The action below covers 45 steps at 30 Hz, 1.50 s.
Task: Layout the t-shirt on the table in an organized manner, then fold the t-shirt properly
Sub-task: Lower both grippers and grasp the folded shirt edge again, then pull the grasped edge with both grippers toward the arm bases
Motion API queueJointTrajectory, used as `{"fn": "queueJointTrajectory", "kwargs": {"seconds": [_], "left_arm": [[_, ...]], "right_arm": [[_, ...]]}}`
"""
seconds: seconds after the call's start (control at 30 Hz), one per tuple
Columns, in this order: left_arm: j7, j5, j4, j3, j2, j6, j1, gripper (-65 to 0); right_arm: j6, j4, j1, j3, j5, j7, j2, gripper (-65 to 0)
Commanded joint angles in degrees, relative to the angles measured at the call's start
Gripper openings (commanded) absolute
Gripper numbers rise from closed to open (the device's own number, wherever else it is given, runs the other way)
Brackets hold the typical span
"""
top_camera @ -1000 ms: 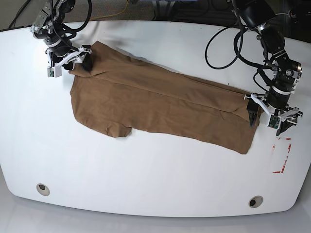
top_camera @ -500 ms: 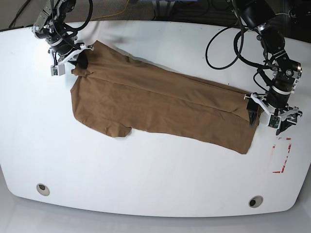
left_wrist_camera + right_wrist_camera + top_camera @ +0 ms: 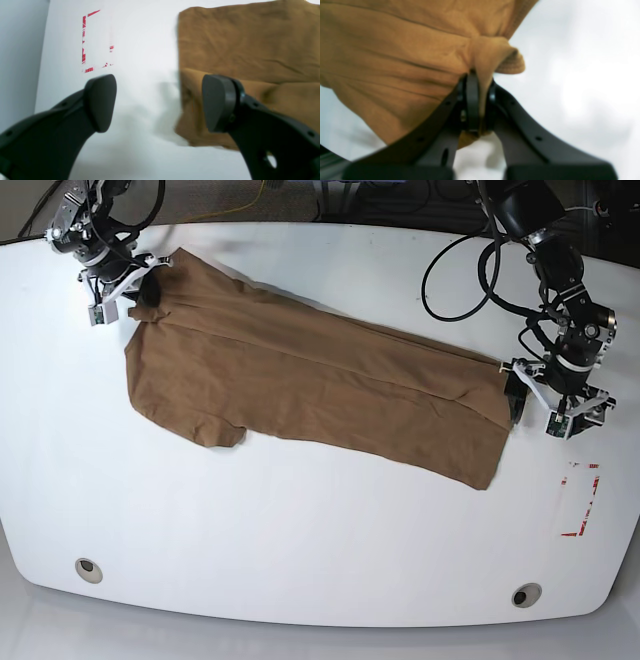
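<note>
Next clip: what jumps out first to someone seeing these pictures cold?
A tan-brown t-shirt stretched diagonally across the white table. At its far corner the right gripper is shut on a bunch of the cloth, while the left gripper hangs open at the opposite end, beside the red dashed rectangle.

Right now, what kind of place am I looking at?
Probably a robotics lab or test bench: two cabled arms work over a white table with a red dashed rectangle marked on it, handling a tan t-shirt.
</note>
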Motion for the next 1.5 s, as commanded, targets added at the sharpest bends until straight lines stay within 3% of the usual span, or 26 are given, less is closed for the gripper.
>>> {"fn": "queueJointTrajectory", "kwargs": {"seconds": [0.0,0.2,0.97,1.2,1.47], "left_arm": [[-1.2,-0.8,0.8,0.3,-0.4,0.3,0.5,-14.7],[-1.2,-1.0,-0.2,3.8,-0.4,0.3,1.9,-14.7],[-1.2,-0.9,-8.3,3.8,0.7,0.3,1.7,-14.3],[-1.2,-0.8,-12.3,2.8,0.4,0.3,1.0,-1.4],[-1.3,-0.8,-15.4,2.2,-0.6,0.3,0.9,-0.9]], "right_arm": [[-0.1,0.6,-0.3,0.3,-1.0,-0.9,0.7,-65.0],[-0.1,0.6,-0.3,0.3,-1.0,-0.9,1.2,-65.0],[-0.1,0.6,-0.1,0.3,-1.0,-0.9,1.0,-65.0],[-0.1,0.6,0.0,0.3,-1.0,-0.9,0.9,-65.0],[-0.1,0.6,0.0,0.3,-1.0,-0.9,0.9,-65.0]]}}
